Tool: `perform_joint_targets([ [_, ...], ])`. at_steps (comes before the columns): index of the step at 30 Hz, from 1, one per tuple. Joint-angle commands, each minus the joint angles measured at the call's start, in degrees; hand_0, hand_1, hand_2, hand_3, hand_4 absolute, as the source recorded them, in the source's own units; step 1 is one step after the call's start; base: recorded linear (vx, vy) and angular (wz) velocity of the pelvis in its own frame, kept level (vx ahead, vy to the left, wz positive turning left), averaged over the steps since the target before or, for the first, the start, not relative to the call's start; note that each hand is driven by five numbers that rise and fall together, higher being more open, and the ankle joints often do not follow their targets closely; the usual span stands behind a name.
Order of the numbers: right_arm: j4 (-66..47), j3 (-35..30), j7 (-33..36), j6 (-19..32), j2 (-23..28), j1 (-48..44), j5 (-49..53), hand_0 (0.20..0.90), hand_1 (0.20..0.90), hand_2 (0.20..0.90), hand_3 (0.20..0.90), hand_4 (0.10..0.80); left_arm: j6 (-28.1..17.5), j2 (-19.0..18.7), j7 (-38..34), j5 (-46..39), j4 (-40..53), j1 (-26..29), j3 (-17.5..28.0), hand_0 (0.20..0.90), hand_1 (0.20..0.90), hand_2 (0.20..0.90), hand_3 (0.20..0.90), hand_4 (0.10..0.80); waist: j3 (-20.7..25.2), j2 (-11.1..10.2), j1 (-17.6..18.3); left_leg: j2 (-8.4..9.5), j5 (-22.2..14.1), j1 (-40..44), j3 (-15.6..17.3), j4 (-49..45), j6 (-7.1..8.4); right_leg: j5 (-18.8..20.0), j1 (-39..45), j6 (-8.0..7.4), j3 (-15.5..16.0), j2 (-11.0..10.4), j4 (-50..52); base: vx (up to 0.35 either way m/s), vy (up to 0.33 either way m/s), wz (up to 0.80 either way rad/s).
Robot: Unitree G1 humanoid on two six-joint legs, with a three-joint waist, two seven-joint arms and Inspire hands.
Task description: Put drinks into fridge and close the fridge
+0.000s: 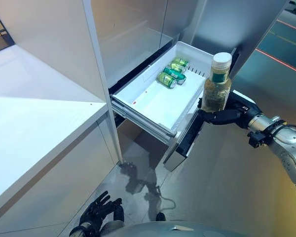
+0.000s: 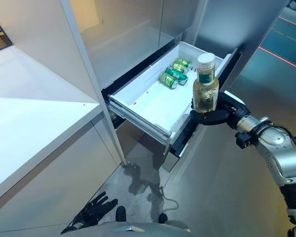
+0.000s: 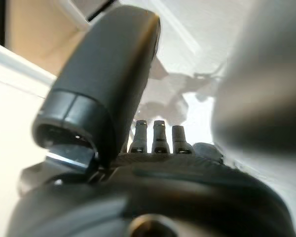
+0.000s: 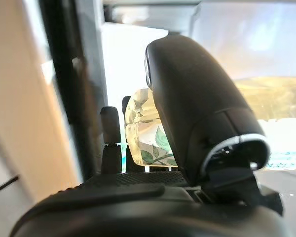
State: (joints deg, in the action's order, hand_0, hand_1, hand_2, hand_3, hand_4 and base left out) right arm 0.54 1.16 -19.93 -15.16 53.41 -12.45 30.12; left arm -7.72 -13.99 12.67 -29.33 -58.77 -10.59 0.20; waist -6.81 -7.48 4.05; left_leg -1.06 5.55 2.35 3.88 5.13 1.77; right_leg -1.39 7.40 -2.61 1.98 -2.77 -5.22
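My right hand (image 1: 226,116) is shut on a clear bottle (image 1: 217,84) of yellowish drink with a white cap and green neck band. It holds the bottle upright at the right front corner of the open white fridge drawer (image 1: 153,101). The bottle also shows in the right eye view (image 2: 205,89) and, past the thumb, in the right wrist view (image 4: 144,133). Green cans (image 1: 172,71) lie on their sides at the drawer's far end. My left hand (image 1: 96,212) hangs low near the floor, fingers relaxed and empty; its fingers (image 3: 158,136) show straight in the left wrist view.
The fridge's tall grey body (image 1: 133,29) stands behind the drawer. A white counter (image 1: 34,118) runs along the left. A lower dark drawer front (image 1: 185,143) juts out under the white drawer. Grey floor (image 1: 222,187) lies in front.
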Motion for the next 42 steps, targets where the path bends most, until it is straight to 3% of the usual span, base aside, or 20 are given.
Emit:
perform_joint_targets([
  [1, -0.36, -3.27, 1.47, 10.52, 4.34, -17.39, 1.88, 0.300, 0.300, 0.300, 0.200, 0.100, -1.15, -2.68, -0.35, 3.45, -4.38, -0.01, -3.78, 0.900, 0.900, 0.900, 0.900, 0.800, 4.33, -1.24, -3.49, 1.86, -8.98, 2.57, 1.50, -0.13, -2.12, 3.34, -4.38, -2.50, 1.13, 3.90, 0.22, 0.084, -0.077, -0.02],
  [15, 13.71, 11.82, 1.68, 6.92, 7.01, -36.92, -0.34, 0.300, 0.300, 0.300, 0.200, 0.100, 1.65, -5.67, -1.12, 8.01, -6.92, -1.19, -2.66, 0.900, 0.900, 0.900, 0.900, 0.800, 3.36, -3.58, -7.77, 1.28, -8.44, 1.59, -0.60, -0.13, -1.97, 2.79, -4.14, -2.07, 2.66, 4.35, 0.22, 0.076, -0.053, 0.07],
  [22, 20.72, 18.41, 1.17, 3.71, 4.52, -44.60, -3.16, 0.300, 0.300, 0.300, 0.200, 0.100, 4.38, -7.33, -1.23, 8.71, -4.98, -0.15, -3.35, 0.900, 0.900, 0.900, 0.900, 0.800, 2.00, -3.28, -9.69, 1.57, -7.83, 0.47, -2.31, -0.22, -2.06, 2.89, -4.49, -1.69, 3.01, 4.21, 0.22, 0.049, -0.016, 0.13],
  [31, 34.40, 25.16, -0.28, -2.45, -0.10, -47.69, -8.24, 0.300, 0.300, 0.300, 0.200, 0.100, 5.71, -9.19, -3.54, 8.85, -3.17, 2.56, -4.28, 0.900, 0.900, 0.900, 0.900, 0.800, -2.09, -2.82, -11.99, 1.81, -6.86, -2.74, -3.84, -1.05, -2.13, 3.55, -6.76, -1.28, 3.77, 3.85, 0.84, -0.037, -0.023, 0.11],
  [42, 50.77, 30.86, -3.27, -3.25, -2.98, -54.84, -13.66, 0.300, 0.300, 0.300, 0.200, 0.100, 5.25, -10.80, -5.14, 4.86, -2.31, 7.88, -6.48, 0.900, 0.900, 0.900, 0.900, 0.800, -9.79, 0.23, -13.70, 2.69, -4.85, -8.57, -5.31, -1.45, -2.15, 4.44, -12.23, -0.72, 4.86, 3.28, 2.23, -0.133, 0.021, 0.07],
])
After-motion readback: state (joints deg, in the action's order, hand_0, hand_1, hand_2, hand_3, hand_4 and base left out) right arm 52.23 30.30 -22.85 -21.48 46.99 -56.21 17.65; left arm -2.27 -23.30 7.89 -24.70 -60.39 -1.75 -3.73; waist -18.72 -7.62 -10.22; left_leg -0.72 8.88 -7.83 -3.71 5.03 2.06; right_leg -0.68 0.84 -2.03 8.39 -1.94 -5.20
